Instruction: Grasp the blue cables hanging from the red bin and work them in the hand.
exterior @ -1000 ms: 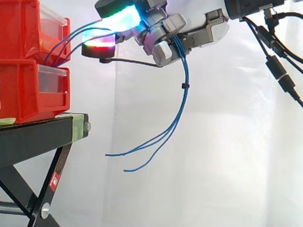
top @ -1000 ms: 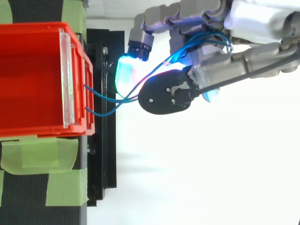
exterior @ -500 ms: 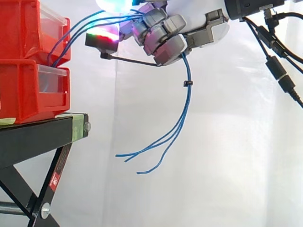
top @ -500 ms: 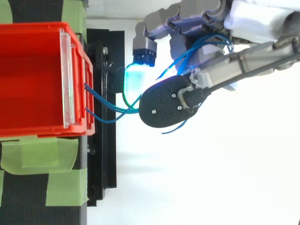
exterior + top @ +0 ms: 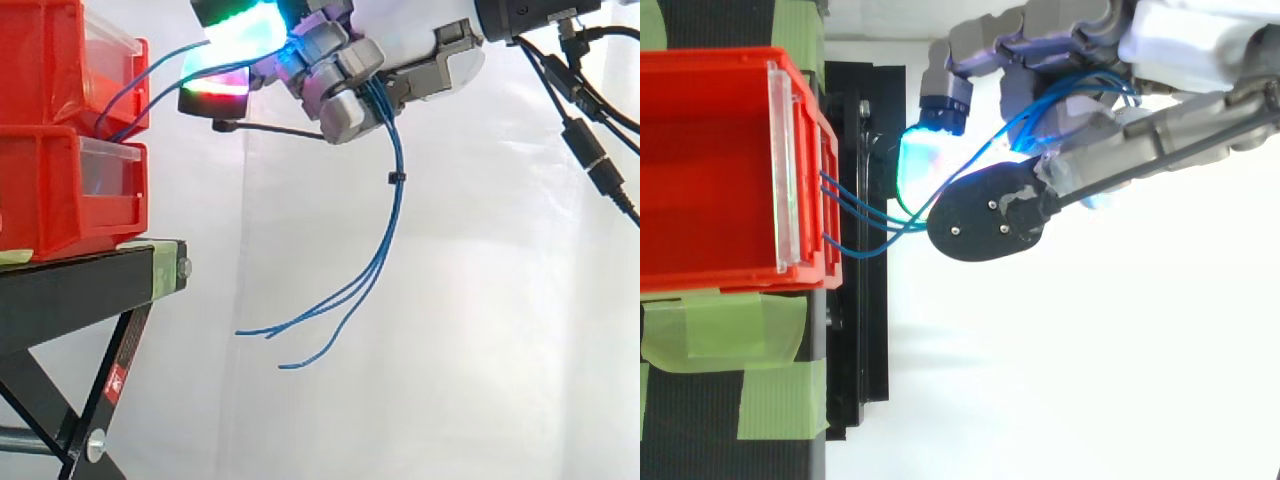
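Observation:
Several thin blue cables point(image 5: 385, 230) run from the front of the upper red bin point(image 5: 60, 65) up into my hand point(image 5: 340, 75), then hang down with loose ends near the level of the stand. A small black tie point(image 5: 395, 177) binds the hanging part. My hand is shut on the cables, with curled fingers wrapped round them and glowing fingertips point(image 5: 240, 25) toward the bin. From above, the cables point(image 5: 865, 215) leave the bin's front point(image 5: 825, 200) and pass under my hand point(image 5: 1060, 60), beside the thumb's dark pad point(image 5: 985, 222).
A second red bin point(image 5: 70, 190) sits below the first on a black stand point(image 5: 90, 290) with green tape point(image 5: 725, 330) on its top. A white curtain fills the background. Open air lies right of the stand under my hand.
The hand's fingers have shifted on the cables: the glowing fingertips dropped slightly and the thumb pad moved toward the bin. The loose ends swung left and back.

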`<act>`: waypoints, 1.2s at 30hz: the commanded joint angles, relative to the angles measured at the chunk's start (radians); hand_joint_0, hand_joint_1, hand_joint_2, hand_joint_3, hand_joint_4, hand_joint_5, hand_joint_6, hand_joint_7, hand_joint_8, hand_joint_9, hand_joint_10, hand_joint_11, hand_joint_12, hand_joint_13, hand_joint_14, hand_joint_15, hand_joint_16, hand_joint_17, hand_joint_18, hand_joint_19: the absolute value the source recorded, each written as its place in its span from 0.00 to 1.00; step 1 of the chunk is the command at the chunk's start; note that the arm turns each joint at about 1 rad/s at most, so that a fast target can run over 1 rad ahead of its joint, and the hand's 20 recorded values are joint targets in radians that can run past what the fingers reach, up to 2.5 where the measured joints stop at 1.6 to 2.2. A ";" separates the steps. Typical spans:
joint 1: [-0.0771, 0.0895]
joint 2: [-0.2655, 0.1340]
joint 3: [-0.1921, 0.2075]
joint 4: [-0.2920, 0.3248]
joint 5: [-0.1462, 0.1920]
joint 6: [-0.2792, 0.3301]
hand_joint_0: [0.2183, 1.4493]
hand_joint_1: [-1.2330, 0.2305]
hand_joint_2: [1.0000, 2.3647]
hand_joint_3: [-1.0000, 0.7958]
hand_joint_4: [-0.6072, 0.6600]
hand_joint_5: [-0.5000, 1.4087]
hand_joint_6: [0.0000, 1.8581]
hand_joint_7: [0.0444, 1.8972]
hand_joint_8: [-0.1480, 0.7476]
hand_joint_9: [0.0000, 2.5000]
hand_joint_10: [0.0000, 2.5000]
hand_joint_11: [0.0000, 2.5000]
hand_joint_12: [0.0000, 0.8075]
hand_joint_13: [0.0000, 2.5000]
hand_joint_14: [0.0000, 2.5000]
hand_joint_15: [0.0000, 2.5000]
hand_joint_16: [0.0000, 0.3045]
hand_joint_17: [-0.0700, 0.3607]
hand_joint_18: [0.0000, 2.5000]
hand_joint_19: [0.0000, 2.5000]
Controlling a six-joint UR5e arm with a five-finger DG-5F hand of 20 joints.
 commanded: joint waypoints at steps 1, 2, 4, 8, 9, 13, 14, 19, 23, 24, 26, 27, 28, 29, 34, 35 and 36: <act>0.000 0.000 0.000 0.001 0.000 0.000 0.61 0.29 0.16 0.66 0.71 0.36 0.19 0.63 0.67 0.06 1.00 1.00 0.65 0.20 1.00 0.64 0.21 0.49 0.38 0.39; 0.000 0.000 0.000 0.003 0.000 0.000 0.61 0.29 0.17 0.66 0.71 0.36 0.19 0.63 0.67 0.06 1.00 1.00 0.64 0.20 1.00 0.64 0.21 0.49 0.37 0.39; 0.000 0.000 0.000 0.004 0.000 0.000 0.64 0.29 0.20 0.67 0.69 0.35 0.20 0.63 0.66 0.05 1.00 1.00 0.63 0.18 1.00 0.63 0.19 0.46 0.34 0.39; 0.000 0.000 0.000 0.010 0.000 0.000 0.75 0.32 0.15 0.72 0.64 0.34 0.24 0.63 0.63 0.05 1.00 1.00 0.59 0.16 1.00 0.62 0.16 0.42 0.27 0.39; 0.000 0.000 -0.001 0.010 0.000 0.000 0.77 0.32 0.16 0.71 0.63 0.34 0.25 0.62 0.62 0.05 1.00 1.00 0.58 0.15 1.00 0.63 0.16 0.41 0.25 0.37; 0.000 0.000 0.000 0.010 0.000 0.000 0.87 0.33 0.08 0.73 0.60 0.34 0.27 0.61 0.60 0.05 1.00 1.00 0.57 0.13 1.00 0.61 0.15 0.41 0.21 0.33; 0.000 0.000 0.000 0.010 0.000 0.002 0.89 0.34 0.04 0.74 0.60 0.35 0.27 0.61 0.59 0.05 1.00 1.00 0.57 0.13 1.00 0.60 0.15 0.41 0.20 0.32; 0.000 0.000 -0.001 0.009 -0.001 0.032 0.94 0.34 0.00 0.74 0.58 0.37 0.27 0.61 0.57 0.07 1.00 1.00 0.54 0.14 1.00 0.59 0.15 0.40 0.19 0.31; 0.000 0.001 0.000 0.009 -0.003 0.046 0.94 0.34 0.00 0.75 0.57 0.39 0.27 0.61 0.54 0.09 1.00 1.00 0.52 0.16 1.00 0.57 0.14 0.38 0.21 0.32; 0.000 0.001 0.000 0.009 -0.003 0.046 0.88 0.33 0.00 0.71 0.59 0.39 0.27 0.61 0.55 0.09 1.00 1.00 0.51 0.17 1.00 0.57 0.13 0.37 0.27 0.40; 0.002 0.001 0.000 0.007 -0.003 0.048 0.77 0.32 0.00 0.63 0.63 0.39 0.25 0.63 0.56 0.09 1.00 1.00 0.52 0.19 1.00 0.60 0.13 0.37 0.38 0.56; 0.002 0.000 0.000 0.007 -0.003 0.051 0.72 0.32 0.00 0.62 0.65 0.39 0.23 0.63 0.59 0.09 1.00 1.00 0.53 0.20 1.00 0.60 0.14 0.38 0.41 0.60; 0.002 0.001 0.000 0.007 -0.003 0.052 0.69 0.31 0.00 0.60 0.66 0.39 0.22 0.64 0.60 0.09 1.00 1.00 0.55 0.20 1.00 0.59 0.15 0.39 0.43 0.59; 0.002 0.000 0.000 0.007 -0.003 0.052 0.68 0.31 0.01 0.56 0.66 0.39 0.22 0.63 0.61 0.09 1.00 1.00 0.55 0.20 1.00 0.59 0.15 0.40 0.44 0.61; 0.002 0.000 0.000 0.009 -0.001 0.052 0.58 0.33 0.01 0.46 0.71 0.39 0.19 0.64 0.65 0.10 1.00 1.00 0.59 0.22 1.00 0.57 0.18 0.45 0.45 0.53; 0.002 0.000 0.000 0.009 -0.001 0.052 0.58 0.33 0.01 0.46 0.71 0.39 0.19 0.64 0.65 0.10 1.00 1.00 0.59 0.22 1.00 0.57 0.18 0.45 0.45 0.53; 0.002 0.001 0.000 0.007 -0.001 0.052 0.57 0.33 0.01 0.44 0.71 0.39 0.19 0.64 0.64 0.10 1.00 1.00 0.59 0.22 1.00 0.58 0.18 0.46 0.45 0.53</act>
